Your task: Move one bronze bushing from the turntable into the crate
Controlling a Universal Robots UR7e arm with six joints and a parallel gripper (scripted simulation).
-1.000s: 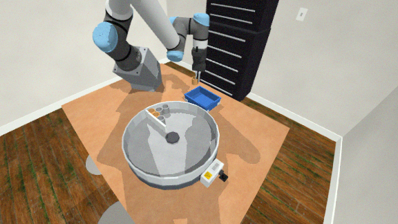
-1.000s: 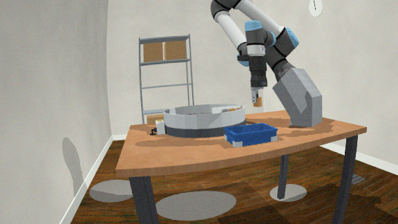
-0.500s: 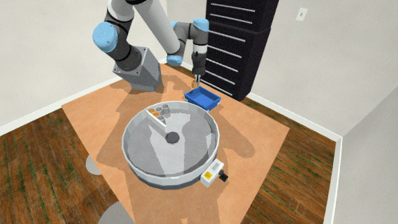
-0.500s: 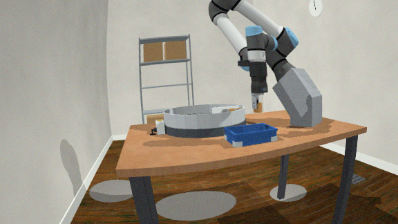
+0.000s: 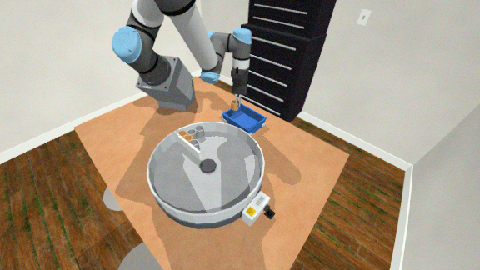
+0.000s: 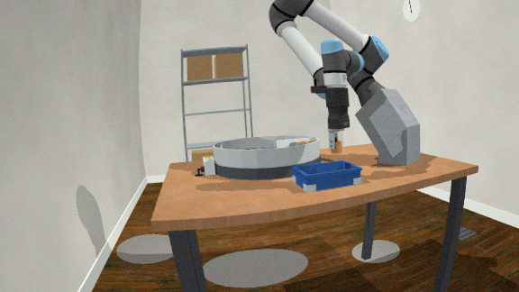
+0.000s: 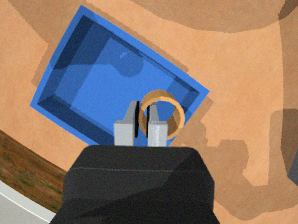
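My gripper is shut on the wall of a bronze bushing, with one finger inside its bore. The bushing hangs upright above the crate's robot-side end; in the wrist view it overlaps the crate's right corner. The blue crate is open and shows nothing inside. On the turntable, two bronze bushings stand with grey bushings near the rim, beside the white bar.
The white bar runs from the turntable's rim towards its dark hub. The turntable's raised wall stands close beside the crate. A white box is at the turntable's outer side. A black drawer cabinet stands behind the table.
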